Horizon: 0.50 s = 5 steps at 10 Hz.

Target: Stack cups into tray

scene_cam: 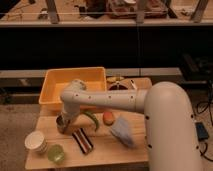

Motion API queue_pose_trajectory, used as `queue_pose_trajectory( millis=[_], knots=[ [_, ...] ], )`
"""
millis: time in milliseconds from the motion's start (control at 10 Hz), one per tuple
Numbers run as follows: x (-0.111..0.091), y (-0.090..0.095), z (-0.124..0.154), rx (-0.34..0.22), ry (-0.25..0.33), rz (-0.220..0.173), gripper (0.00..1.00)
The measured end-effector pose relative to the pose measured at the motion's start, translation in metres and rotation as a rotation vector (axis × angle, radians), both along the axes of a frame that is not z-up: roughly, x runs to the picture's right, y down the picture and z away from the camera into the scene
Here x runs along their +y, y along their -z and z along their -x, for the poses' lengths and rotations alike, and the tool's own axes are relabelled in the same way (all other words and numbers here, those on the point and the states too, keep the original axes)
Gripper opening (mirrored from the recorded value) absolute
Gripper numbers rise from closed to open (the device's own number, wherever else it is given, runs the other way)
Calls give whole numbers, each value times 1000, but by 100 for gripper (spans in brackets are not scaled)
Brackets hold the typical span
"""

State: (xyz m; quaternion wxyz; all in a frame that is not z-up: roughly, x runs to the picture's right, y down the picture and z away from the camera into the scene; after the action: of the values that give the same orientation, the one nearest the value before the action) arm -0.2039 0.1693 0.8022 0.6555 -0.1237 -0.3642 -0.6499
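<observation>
worktop (pixel 107 150): carries tray and cups
tray (pixel 75 82): back-left, directly behind my claw
claw (pixel 62 121): low at front-left, pressed together on grey tumbler, looks like a grip
grey tumbler (pixel 60 126): upright, just before tray's near wall; next move likely up, then back
white ribbed cup (pixel 36 141), green cup (pixel 56 153): further front-left, apart from claw

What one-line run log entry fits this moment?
gripper: shut on tumbler | tumbler: on table by tray | white cup, green cup: front-left, unstacked | stage: grasp
</observation>
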Motion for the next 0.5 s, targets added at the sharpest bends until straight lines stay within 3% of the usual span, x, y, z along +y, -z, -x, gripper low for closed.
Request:
queue_pose_trajectory(
  millis=[500],
  knots=[
    [-28,48,-23,-56,-128,-11,3]
  ],
)
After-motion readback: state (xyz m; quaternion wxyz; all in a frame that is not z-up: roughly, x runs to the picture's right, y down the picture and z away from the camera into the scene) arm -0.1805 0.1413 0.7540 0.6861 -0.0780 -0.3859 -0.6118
